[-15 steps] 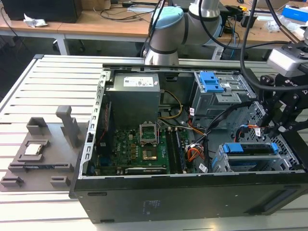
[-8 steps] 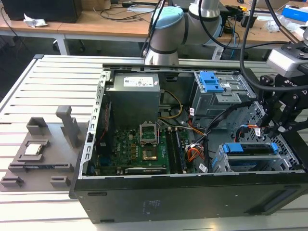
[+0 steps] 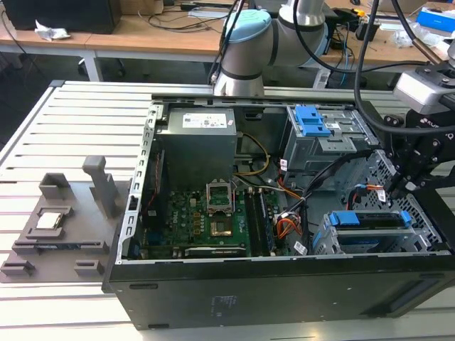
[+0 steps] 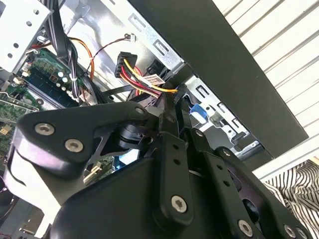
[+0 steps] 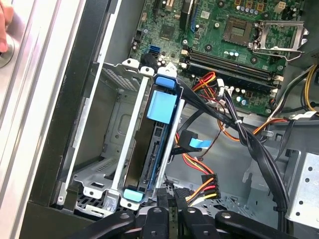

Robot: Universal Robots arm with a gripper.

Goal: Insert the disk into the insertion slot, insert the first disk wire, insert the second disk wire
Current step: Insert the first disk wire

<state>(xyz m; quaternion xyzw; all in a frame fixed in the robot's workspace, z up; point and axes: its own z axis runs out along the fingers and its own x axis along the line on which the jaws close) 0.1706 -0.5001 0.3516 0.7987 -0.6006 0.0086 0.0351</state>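
The disk (image 3: 370, 222) sits in its bright blue carrier inside the insertion slot (image 3: 323, 240), the grey cage at the case's front corner on the exterior view's right. In the first wrist view the disk (image 5: 149, 159) stands edge-on between the rails of the insertion slot (image 5: 107, 149). My gripper (image 3: 395, 186) hangs just behind the cage. In both wrist views its fingers are nearly closed, and the gripper (image 4: 177, 94) pinches a black plug on the yellow-and-red disk wire (image 4: 144, 79). The same wire (image 5: 199, 194) runs into the gripper (image 5: 174, 201), close to the disk's end.
A black plug with a blue tab lies loose beside the disk. A taller cage with a blue latch (image 3: 313, 121), the power supply (image 3: 199, 138) and the motherboard (image 3: 206, 213) fill the case. Grey fixtures (image 3: 57, 220) sit on the slatted table. A fingertip (image 5: 4, 30) rests on the table.
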